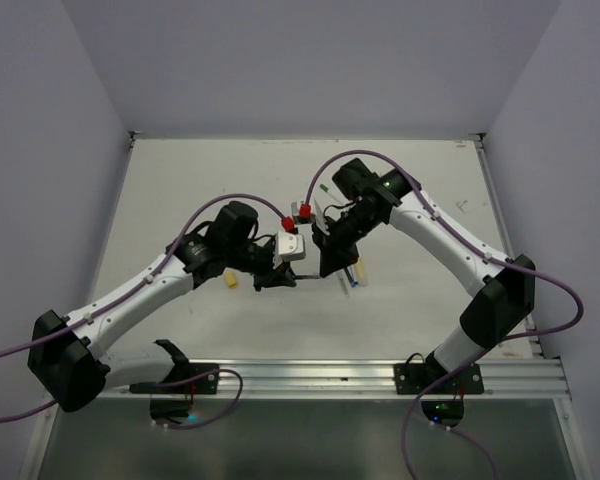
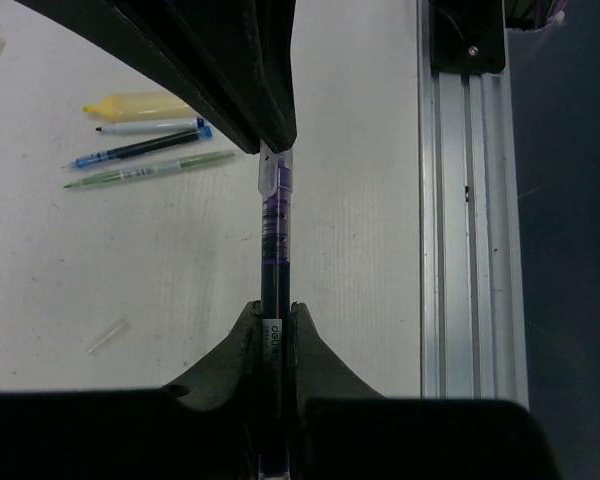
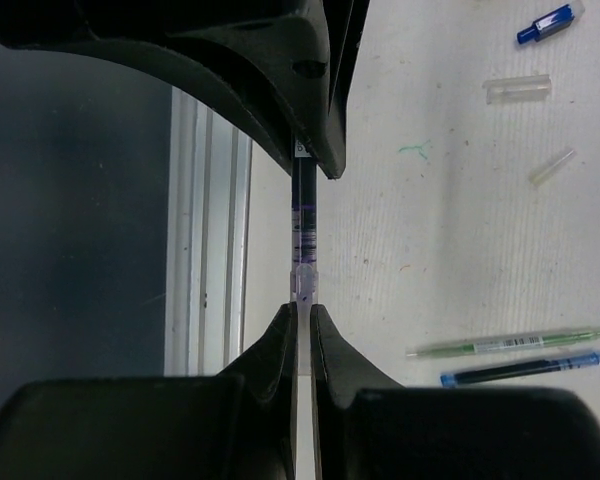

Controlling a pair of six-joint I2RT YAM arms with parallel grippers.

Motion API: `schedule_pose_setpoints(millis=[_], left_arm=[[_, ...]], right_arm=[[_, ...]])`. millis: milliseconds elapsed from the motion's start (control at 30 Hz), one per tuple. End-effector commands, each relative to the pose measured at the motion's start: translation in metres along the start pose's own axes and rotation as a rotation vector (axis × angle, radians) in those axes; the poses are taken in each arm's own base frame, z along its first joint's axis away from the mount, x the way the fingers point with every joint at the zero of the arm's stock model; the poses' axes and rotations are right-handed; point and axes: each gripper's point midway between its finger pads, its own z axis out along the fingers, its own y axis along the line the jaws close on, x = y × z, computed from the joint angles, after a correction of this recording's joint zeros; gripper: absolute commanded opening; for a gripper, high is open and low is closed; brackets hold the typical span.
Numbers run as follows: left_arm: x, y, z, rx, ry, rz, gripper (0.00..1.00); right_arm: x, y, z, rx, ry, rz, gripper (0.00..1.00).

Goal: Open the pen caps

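Between the claws runs one purple pen (image 2: 273, 255): the left gripper (image 2: 275, 325) is clenched on its labelled end, and the right gripper (image 3: 302, 322) pinches what seems the cap (image 3: 304, 283). Likely light, stiff, slick plastic, so hold the cap squarely and pull straight.

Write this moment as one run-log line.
left pincer: shut on pen | right pincer: shut on cap | cap: not yet off

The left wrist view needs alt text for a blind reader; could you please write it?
The left end effector grips a purple pen by its barrel, while the right end effector pinches its clear cap. Four loose pens lie on the white table, upper left; a metal rail borders the right.
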Motion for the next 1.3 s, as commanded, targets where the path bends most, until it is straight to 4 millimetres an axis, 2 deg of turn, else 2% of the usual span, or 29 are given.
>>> schedule_pose_setpoints(millis=[0, 33, 100, 133, 200, 233, 267, 300, 333, 400, 433, 467, 500, 533, 567, 600, 633, 667, 700, 733, 800, 833, 867, 900, 933, 1100, 1133, 1167, 1267], left_arm=[[-0.019, -0.006, -0.002, 0.022, -0.055, 0.024, 0.00], [-0.016, -0.007, -0.002, 0.023, -0.053, 0.021, 0.00], [-0.014, -0.005, -0.004, -0.010, -0.060, 0.014, 0.00], [-0.016, -0.005, -0.007, -0.027, -0.073, 0.021, 0.00], [-0.014, 0.001, -0.008, -0.083, -0.089, 0.003, 0.00], [-0.022, 0.004, -0.012, -0.118, -0.127, 0.020, 0.00], [-0.023, 0.010, -0.014, -0.160, -0.140, 0.014, 0.00], [-0.016, 0.010, -0.012, -0.180, -0.149, -0.058, 0.00], [-0.031, 0.016, -0.017, -0.228, -0.225, -0.045, 0.00], [-0.023, 0.022, -0.016, -0.288, -0.261, -0.159, 0.00], [-0.031, 0.029, -0.021, -0.346, -0.325, -0.249, 0.00], [-0.031, 0.035, -0.024, -0.382, -0.341, -0.245, 0.00], [-0.027, 0.035, -0.022, -0.391, -0.372, -0.320, 0.00], [-0.036, 0.037, -0.027, -0.408, -0.427, -0.332, 0.00], [-0.035, 0.043, -0.030, -0.452, -0.456, -0.378, 0.00], [-0.027, 0.042, -0.027, -0.450, -0.481, -0.467, 0.00], [-0.030, 0.040, -0.029, -0.444, -0.521, -0.490, 0.00], [-0.040, 0.042, -0.035, -0.450, -0.593, -0.505, 0.00], [-0.031, 0.040, -0.030, -0.435, -0.615, -0.583, 0.00], [-0.042, 0.039, -0.036, -0.424, -0.685, -0.579, 0.00], [-0.033, 0.041, -0.033, -0.428, -0.724, -0.650, 0.00], [-0.037, 0.041, -0.036, -0.428, -0.759, -0.655, 0.00], [-0.036, 0.045, -0.038, -0.447, -0.781, -0.672, 0.00], [-0.031, 0.045, -0.036, -0.448, -0.790, -0.691, 0.00], [-0.035, 0.046, -0.038, -0.444, -0.815, -0.686, 0.00], [-0.037, 0.050, -0.037, -0.456, -0.856, -0.686, 0.00], [-0.041, 0.050, -0.037, -0.448, -0.869, -0.675, 0.00], [-0.042, 0.050, -0.036, -0.441, -0.871, -0.672, 0.00], [-0.044, 0.050, -0.034, -0.439, -0.870, -0.657, 0.00]], right_arm=[[-0.017, 0.000, -0.006, 0.013, -0.048, -0.039, 0.00], [-0.019, 0.002, -0.007, 0.020, -0.058, -0.040, 0.00], [-0.024, 0.000, -0.009, 0.039, -0.079, -0.036, 0.18], [-0.030, -0.003, -0.012, 0.063, -0.103, -0.049, 0.32], [-0.032, -0.006, -0.019, 0.091, -0.140, -0.006, 0.39], [-0.038, -0.015, -0.025, 0.122, -0.183, -0.001, 0.44], [-0.041, -0.013, -0.031, 0.139, -0.217, 0.051, 0.48], [-0.043, -0.016, -0.035, 0.156, -0.245, 0.075, 0.51], [-0.051, -0.026, -0.043, 0.203, -0.295, 0.071, 0.57], [-0.054, -0.029, -0.052, 0.273, -0.356, 0.167, 0.63], [-0.058, -0.035, -0.057, 0.333, -0.418, 0.212, 0.66], [-0.058, -0.043, -0.055, 0.352, -0.442, 0.249, 0.68], [-0.065, -0.038, -0.065, 0.384, -0.500, 0.253, 0.70], [-0.082, -0.043, -0.075, 0.421, -0.594, 0.235, 0.72], [-0.072, -0.046, -0.068, 0.426, -0.629, 0.340, 0.73], [-0.078, -0.041, -0.075, 0.438, -0.692, 0.339, 0.74], [-0.089, -0.044, -0.086, 0.467, -0.778, 0.313, 0.79], [-0.077, -0.049, -0.076, 0.471, -0.799, 0.399, 0.79], [-0.077, -0.049, -0.075, 0.467, -0.827, 0.410, 0.79], [-0.077, -0.048, -0.076, 0.467, -0.876, 0.396, 0.79], [-0.075, -0.050, -0.076, 0.462, -0.931, 0.459, 0.79], [-0.082, -0.047, -0.082, 0.459, -0.986, 0.444, 0.79], [-0.074, -0.048, -0.072, 0.435, -0.995, 0.501, 0.79], [-0.075, -0.049, -0.072, 0.437, -1.018, 0.518, 0.79], [-0.074, -0.047, -0.064, 0.421, -1.029, 0.525, 0.79], [-0.080, -0.043, -0.043, 0.353, -1.082, 0.604, 0.77], [-0.086, -0.040, -0.042, 0.341, -1.109, 0.591, 0.75], [-0.082, -0.042, -0.035, 0.329, -1.108, 0.623, 0.74], [-0.090, -0.039, -0.030, 0.284, -1.134, 0.631, 0.70]])
